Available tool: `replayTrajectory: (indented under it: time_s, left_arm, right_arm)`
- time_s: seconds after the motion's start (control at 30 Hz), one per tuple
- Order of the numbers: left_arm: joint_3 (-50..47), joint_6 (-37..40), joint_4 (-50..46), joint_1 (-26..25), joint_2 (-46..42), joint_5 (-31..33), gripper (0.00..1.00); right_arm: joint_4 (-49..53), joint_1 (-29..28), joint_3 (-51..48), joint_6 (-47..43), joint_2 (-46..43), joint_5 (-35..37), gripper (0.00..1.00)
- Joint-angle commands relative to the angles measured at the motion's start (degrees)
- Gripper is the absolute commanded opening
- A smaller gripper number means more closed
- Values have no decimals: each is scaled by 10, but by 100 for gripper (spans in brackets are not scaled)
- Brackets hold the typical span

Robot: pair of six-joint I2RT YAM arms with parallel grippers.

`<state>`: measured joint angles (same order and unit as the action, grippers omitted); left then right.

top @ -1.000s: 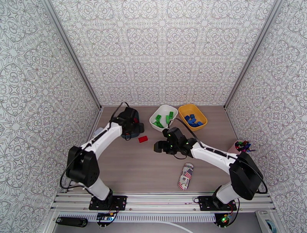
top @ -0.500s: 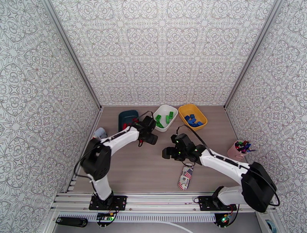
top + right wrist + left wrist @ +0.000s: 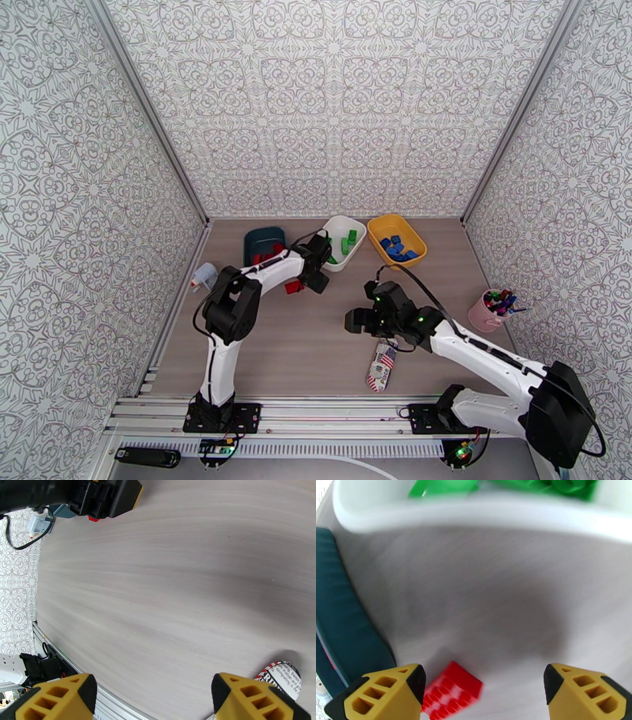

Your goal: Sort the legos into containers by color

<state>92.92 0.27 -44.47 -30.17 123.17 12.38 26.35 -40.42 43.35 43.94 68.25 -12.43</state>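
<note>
Left wrist view: the left claw point(image 3: 484, 677) hangs released, its yellow fingers point(image 3: 387, 693) spread wide over the pale wood-grain table point(image 3: 493, 598). A small red studded plastic brick point(image 3: 452, 695) lies flat on the table between them, close beside the finger at seven o'clock; I cannot tell whether they touch. At twelve o'clock runs the rim of the shallow white plastic bin point(image 3: 474, 513), with green plastic bricks point(image 3: 438, 487) inside. At nine o'clock curves the wall of the dark teal-blue plastic bin point(image 3: 343, 622).

From the top camera, that bin holds a few red bricks point(image 3: 268, 253). At two o'clock from the left claw, past the white bin, the yellow plastic bin point(image 3: 391, 219) holds blue plastic bricks point(image 3: 397, 247).

The right claw point(image 3: 154, 689) is also released, fingers wide apart over bare table and nothing between them. A printed cylindrical can point(image 3: 282, 677) lies on its side at four o'clock from it. Well off toward three o'clock, by the wall, stands a pink cup of markers point(image 3: 486, 309).
</note>
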Motion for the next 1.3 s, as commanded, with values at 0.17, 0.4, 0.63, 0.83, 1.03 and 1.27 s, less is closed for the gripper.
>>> replayTrajectory:
  time_s: [0.17, 0.4, 0.63, 0.83, 1.03, 1.27]
  left_arm:
    - [13, 4, -38, 28, 23, 17, 83]
    - [-39, -7, -39, 28, 0, -32, 72]
    - [-119, -53, -16, 28, -43, -76, 70]
    - [-173, -105, 1, 18, -73, -83, 64]
    - [-212, -149, 16, 4, -96, -68, 47]
    - [-219, -196, 33, -10, -136, -85, 31]
  right_arm:
    - [9, 5, 0, -4, 10, 7, 81]
    - [4, 6, 2, -5, 18, 6, 81]
    - [-2, 6, 6, -6, 21, 4, 80]
    - [-2, 6, 2, -6, 14, 5, 80]
    - [-10, 6, -8, -2, 4, 4, 80]
    - [-44, 5, -5, 7, 14, -23, 80]
